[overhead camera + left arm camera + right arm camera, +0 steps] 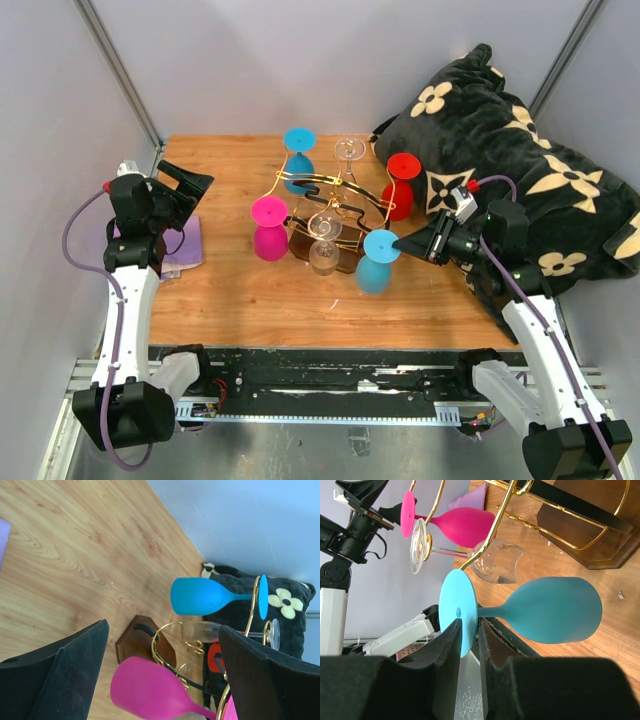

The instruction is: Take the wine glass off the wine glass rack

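My right fingers (447, 665) narrowly straddle the foot of the light-blue wine glass (550, 610), hung at the wine glass rack's (300, 240) four o'clock. Whether they grip, I cannot tell. I'd pinch firmly, then slide outward. My left fingers (65, 675) gape, empty.

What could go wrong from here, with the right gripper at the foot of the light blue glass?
1. The right gripper straddles only the rim of the foot of the light blue glass. So shallow a pinch could slip, and the glass might fall.
2. The clear glass hangs close beside it on the rack. A sideways pull might knock that glass or drag the rack.
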Available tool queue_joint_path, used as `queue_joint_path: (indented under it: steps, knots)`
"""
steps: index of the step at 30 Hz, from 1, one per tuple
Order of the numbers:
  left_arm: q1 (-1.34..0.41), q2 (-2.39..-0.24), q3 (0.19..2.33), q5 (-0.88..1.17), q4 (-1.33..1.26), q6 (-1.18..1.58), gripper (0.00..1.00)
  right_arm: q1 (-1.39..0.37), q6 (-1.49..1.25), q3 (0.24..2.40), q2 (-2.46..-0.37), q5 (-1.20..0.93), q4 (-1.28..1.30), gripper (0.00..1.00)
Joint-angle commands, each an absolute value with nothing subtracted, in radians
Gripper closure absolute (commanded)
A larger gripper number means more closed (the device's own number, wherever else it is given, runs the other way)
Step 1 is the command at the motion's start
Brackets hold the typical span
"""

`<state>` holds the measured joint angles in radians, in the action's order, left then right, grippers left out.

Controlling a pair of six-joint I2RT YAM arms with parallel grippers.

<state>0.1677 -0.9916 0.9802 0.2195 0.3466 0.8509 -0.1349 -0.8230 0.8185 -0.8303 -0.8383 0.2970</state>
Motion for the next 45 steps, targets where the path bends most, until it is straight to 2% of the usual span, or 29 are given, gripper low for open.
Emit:
queue_joint_path:
  steps: [1, 5, 7, 19, 36, 40, 45]
  knots:
    - [0.163, -0.991, 0.971, 0.252, 0.316, 0.859, 0.03, -0.141, -0.845, 0.824, -0.834, -0.883, 0.239, 0.85]
    - [0.162, -0.988, 0.964, 0.250, 0.313, 0.859, 0.04, -0.143, -0.835, 0.849, -0.837, -0.874, 0.248, 0.97]
    - [0.162, -0.988, 0.959, 0.252, 0.312, 0.858, 0.04, -0.145, -0.832, 0.856, -0.842, -0.874, 0.246, 0.99]
    - [0.161, -0.984, 0.941, 0.265, 0.306, 0.856, 0.04, -0.142, -0.859, 0.909, -0.838, -0.851, 0.241, 1.00]
    - [0.161, -0.986, 0.941, 0.285, 0.294, 0.855, 0.04, -0.139, -0.940, 0.936, -0.883, -0.813, 0.062, 1.00]
    - [0.161, -0.983, 0.939, 0.285, 0.294, 0.854, 0.04, -0.139, -1.018, 0.913, -0.936, -0.901, -0.029, 1.00]
    - [0.161, -0.985, 0.939, 0.289, 0.295, 0.853, 0.04, -0.143, -1.008, 0.917, -0.920, -0.928, 0.012, 1.00]
